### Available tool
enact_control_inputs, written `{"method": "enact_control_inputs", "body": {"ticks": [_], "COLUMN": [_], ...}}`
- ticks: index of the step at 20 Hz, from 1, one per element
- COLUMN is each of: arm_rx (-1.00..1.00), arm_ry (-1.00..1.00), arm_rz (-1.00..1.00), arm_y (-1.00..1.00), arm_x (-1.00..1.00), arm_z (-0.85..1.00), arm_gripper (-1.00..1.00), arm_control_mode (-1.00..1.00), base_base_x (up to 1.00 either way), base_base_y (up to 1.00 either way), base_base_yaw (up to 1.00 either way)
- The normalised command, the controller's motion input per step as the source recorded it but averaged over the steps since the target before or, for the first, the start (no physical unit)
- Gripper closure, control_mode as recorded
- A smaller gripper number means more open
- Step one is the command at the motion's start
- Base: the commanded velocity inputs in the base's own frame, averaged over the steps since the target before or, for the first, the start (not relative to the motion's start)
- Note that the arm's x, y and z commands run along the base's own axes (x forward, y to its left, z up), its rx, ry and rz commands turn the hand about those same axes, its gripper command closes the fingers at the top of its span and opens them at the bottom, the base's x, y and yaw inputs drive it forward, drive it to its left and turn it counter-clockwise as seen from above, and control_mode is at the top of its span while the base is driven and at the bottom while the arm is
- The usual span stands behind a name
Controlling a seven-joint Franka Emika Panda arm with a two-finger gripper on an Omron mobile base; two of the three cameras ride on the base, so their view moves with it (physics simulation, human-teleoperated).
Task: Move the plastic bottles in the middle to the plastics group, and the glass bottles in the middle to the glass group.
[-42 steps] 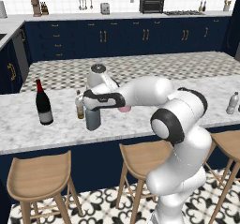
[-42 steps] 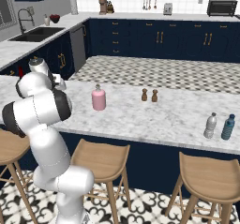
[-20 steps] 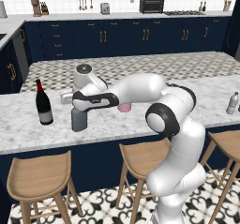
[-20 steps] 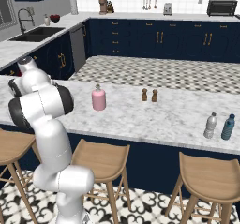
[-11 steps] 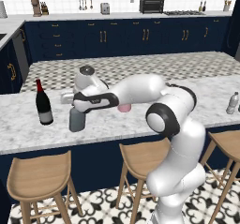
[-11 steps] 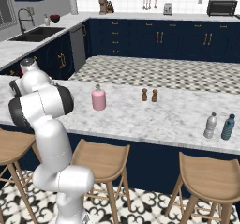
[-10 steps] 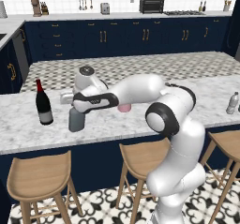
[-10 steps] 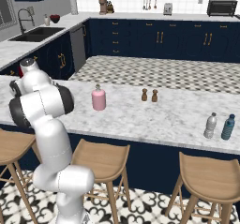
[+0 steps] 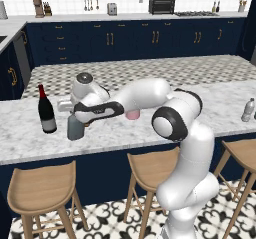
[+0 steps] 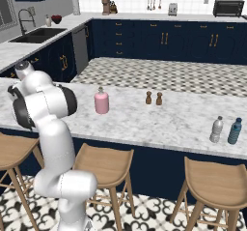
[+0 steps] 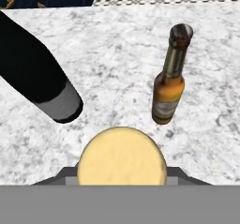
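Risk: my claw (image 9: 75,119) grips the blue bottle (image 9: 74,128); a hasty release could tip it onto the amber bottle (image 11: 169,80) at one o'clock.

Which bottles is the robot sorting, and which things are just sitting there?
Part of the job:
slate-blue bottle
pink bottle
wine bottle
amber bottle
clear bottle

Just sitting there:
two brown shakers
wooden stools
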Motion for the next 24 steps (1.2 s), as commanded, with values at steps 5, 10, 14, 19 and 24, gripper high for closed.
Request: {"method": "enact_control_inputs", "body": {"ticks": [5, 10, 14, 19, 24], "arm_rx": [-0.02, 0.00, 0.00, 0.00, 0.00], "arm_ry": [-0.08, 0.00, 0.00, 0.00, -0.01], "arm_rz": [-0.05, -0.02, 0.00, -0.01, 0.00], "arm_y": [0.07, 0.00, 0.02, 0.02, 0.02], "arm_x": [0.19, 0.00, 0.01, 0.00, 0.05], "arm_z": [0.00, -0.02, -0.18, -0.30, 0.02], "arm_gripper": [1.00, 1.00, 1.00, 1.00, 1.00], "arm_control_mode": [-1.00, -1.00, -1.00, -1.00, -1.00], "base_base_x": [0.00, 0.00, 0.00, 0.00, 0.00], "base_base_y": [0.00, 0.00, 0.00, 0.00, 0.00], "base_base_yaw": [0.00, 0.00, 0.00, 0.00, 0.00]}}
